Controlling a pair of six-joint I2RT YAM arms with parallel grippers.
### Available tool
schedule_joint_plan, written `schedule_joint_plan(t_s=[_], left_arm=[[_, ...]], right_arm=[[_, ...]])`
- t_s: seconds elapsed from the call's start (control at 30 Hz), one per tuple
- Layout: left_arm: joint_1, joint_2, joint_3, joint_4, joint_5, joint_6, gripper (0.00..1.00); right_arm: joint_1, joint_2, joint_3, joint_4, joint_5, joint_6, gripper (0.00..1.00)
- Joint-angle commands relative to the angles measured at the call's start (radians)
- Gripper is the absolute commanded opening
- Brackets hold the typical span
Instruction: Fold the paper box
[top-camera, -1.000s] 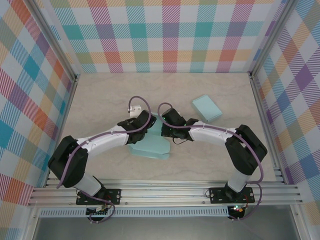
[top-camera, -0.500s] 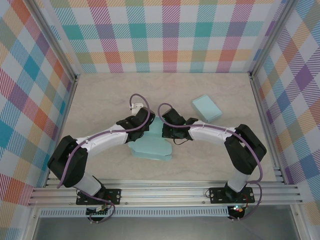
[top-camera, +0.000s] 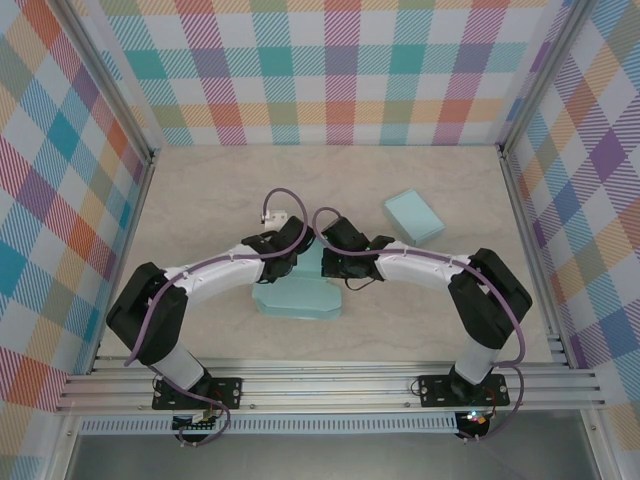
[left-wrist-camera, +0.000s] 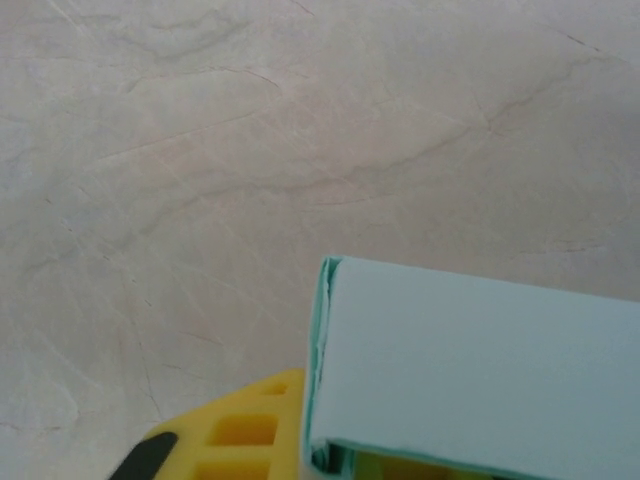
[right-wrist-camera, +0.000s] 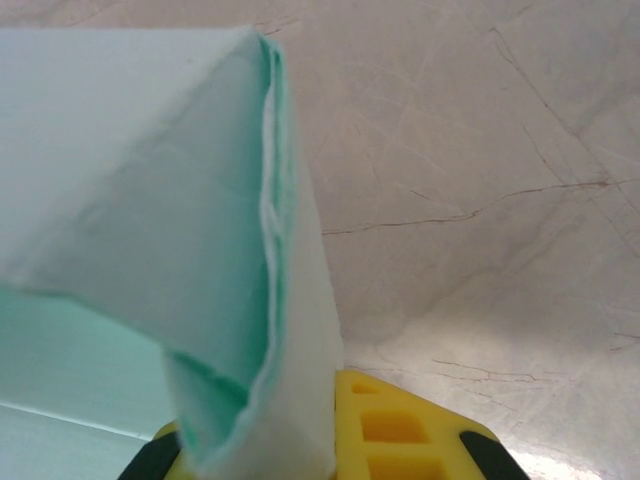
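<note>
Paper box (top-camera: 298, 298), mint green, part-folded, middle of bench (top-camera: 200, 190), between both tools. Right tool (top-camera: 332, 262) pressed together, pinching a raised flap (right-wrist-camera: 150, 200). Left tool (top-camera: 293, 256) against another panel (left-wrist-camera: 480, 370); its grip cannot be told. Second mint box (top-camera: 414, 216), closed, far right, well apart.

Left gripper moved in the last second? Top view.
Yes. Over the paper box, the left gripper has shifted slightly right, toward the small folded box, which stayed put.
</note>
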Motion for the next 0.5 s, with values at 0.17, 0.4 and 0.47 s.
schedule_joint_plan(t_s=[0.17,0.4,0.47], left_arm=[[0.028,-0.204,-0.023,0.041,0.345,0.012,0.74],[0.029,-0.403,-0.07,-0.038,0.43,0.008,0.86],[0.033,-0.456,-0.095,-0.05,0.389,0.004,0.91]], right_arm=[[-0.012,-0.014,0.053,-0.295,0.01,-0.046,0.0],[-0.026,0.029,0.14,-0.56,-0.067,-0.176,0.0],[-0.037,0.059,0.166,-0.642,-0.06,-0.216,0.0]])
